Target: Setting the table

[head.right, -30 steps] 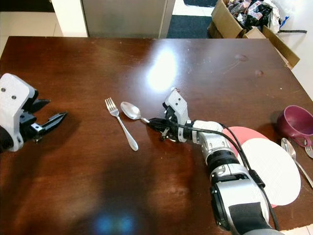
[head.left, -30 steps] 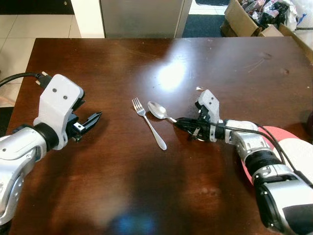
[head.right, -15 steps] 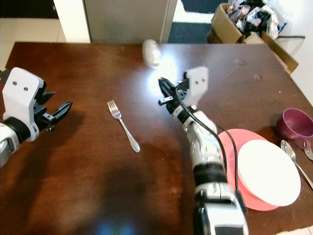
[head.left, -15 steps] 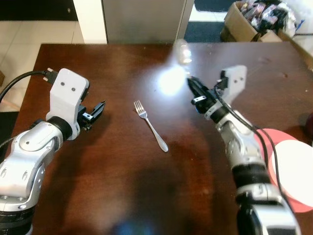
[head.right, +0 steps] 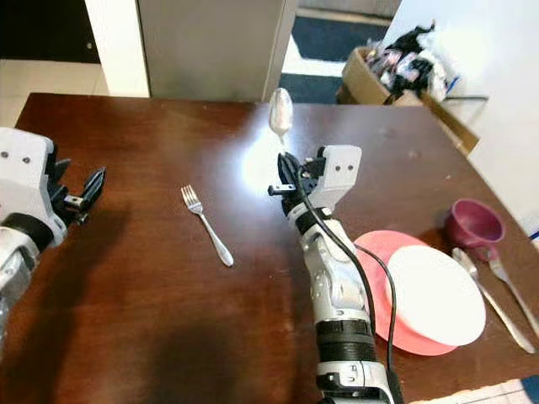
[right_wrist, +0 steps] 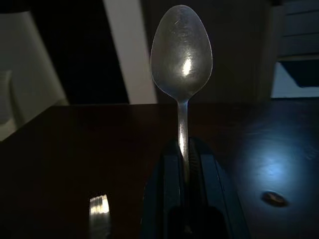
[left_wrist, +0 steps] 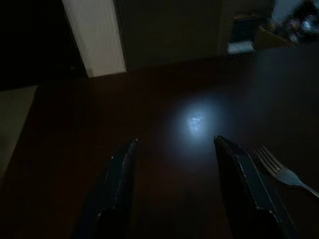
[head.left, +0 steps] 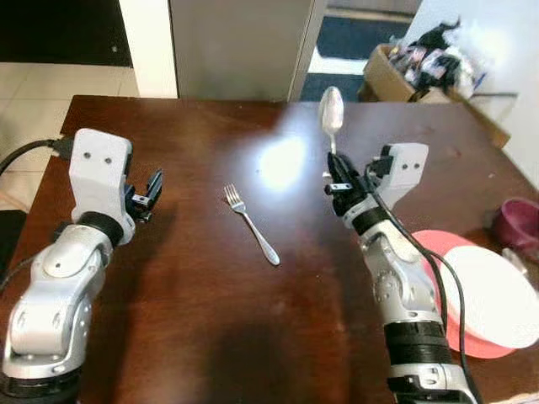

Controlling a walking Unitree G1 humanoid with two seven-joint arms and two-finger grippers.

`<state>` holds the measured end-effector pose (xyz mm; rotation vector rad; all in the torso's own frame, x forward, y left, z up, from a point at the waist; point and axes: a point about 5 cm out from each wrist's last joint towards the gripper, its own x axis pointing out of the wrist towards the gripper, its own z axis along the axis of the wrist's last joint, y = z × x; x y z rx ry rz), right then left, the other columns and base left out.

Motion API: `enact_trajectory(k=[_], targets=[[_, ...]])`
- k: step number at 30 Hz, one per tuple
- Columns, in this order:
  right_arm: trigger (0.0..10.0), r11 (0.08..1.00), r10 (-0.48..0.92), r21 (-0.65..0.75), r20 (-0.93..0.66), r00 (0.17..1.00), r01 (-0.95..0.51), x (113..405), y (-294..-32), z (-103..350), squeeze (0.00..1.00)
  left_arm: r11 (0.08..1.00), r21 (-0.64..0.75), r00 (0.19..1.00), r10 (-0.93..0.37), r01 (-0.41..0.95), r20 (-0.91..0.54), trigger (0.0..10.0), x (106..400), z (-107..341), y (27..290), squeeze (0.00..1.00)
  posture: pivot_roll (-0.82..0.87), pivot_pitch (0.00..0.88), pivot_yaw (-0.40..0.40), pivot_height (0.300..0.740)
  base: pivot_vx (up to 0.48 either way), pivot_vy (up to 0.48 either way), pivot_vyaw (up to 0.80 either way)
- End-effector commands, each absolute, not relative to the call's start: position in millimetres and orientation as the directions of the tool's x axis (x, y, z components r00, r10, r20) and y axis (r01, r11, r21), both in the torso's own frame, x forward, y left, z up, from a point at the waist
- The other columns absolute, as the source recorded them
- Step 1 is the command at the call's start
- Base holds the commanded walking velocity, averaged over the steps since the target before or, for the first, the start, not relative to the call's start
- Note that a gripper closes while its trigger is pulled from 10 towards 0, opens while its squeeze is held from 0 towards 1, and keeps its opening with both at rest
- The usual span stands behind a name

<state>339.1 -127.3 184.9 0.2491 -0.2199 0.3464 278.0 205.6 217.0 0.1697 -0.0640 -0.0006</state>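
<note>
My right gripper (head.left: 335,179) is raised above the middle of the dark wooden table (head.left: 202,337), shut on the handle of a silver spoon (head.left: 331,113) that stands bowl-up; the spoon (right_wrist: 181,55) rises from between the closed fingers (right_wrist: 167,189). A silver fork (head.left: 248,223) lies flat on the table to the left of that gripper. My left gripper (head.left: 145,198) hovers open over the table's left side, and the fork's tines (left_wrist: 271,164) lie just beyond its fingers (left_wrist: 119,189).
At the right edge sits a white plate (head.right: 434,295) on a pink plate (head.right: 370,252), with a purple cup (head.right: 473,225) and more cutlery (head.right: 493,295) beyond. Cardboard boxes (head.left: 396,71) stand on the floor past the far right corner, a grey cabinet (head.left: 236,42) behind the table.
My right gripper lifted the spoon off the table beside the fork and now holds it upright in the air. The left arm rose slightly, and the camera view shifted.
</note>
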Motion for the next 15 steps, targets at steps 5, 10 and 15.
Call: enact_trajectory(k=[5,10,15], targets=[[10.0,0.915,0.283,0.224,0.241,0.929,-0.336,336.5,-131.4,183.3,0.0,0.987,0.149,0.995,0.041,-0.054,0.088,10.0,274.5,215.1,209.3,0.0,0.17,0.011,-0.068,0.74,0.0,0.0,0.0],[10.0,0.916,0.248,0.253,0.248,0.936,-0.31,333.9,-130.3,183.8,0.0,0.988,0.142,0.995,0.044,-0.056,0.091,10.0,278.4,214.1,206.4,0.0,0.13,0.012,-0.039,0.74,0.0,0.0,0.0],[10.0,0.933,0.177,0.266,0.242,0.954,-0.241,324.3,-133.3,177.5,0.0,0.988,0.152,0.996,0.022,-0.035,0.087,10.0,286.2,209.7,199.0,0.0,0.08,0.011,0.008,0.74,0.0,0.0,0.0]])
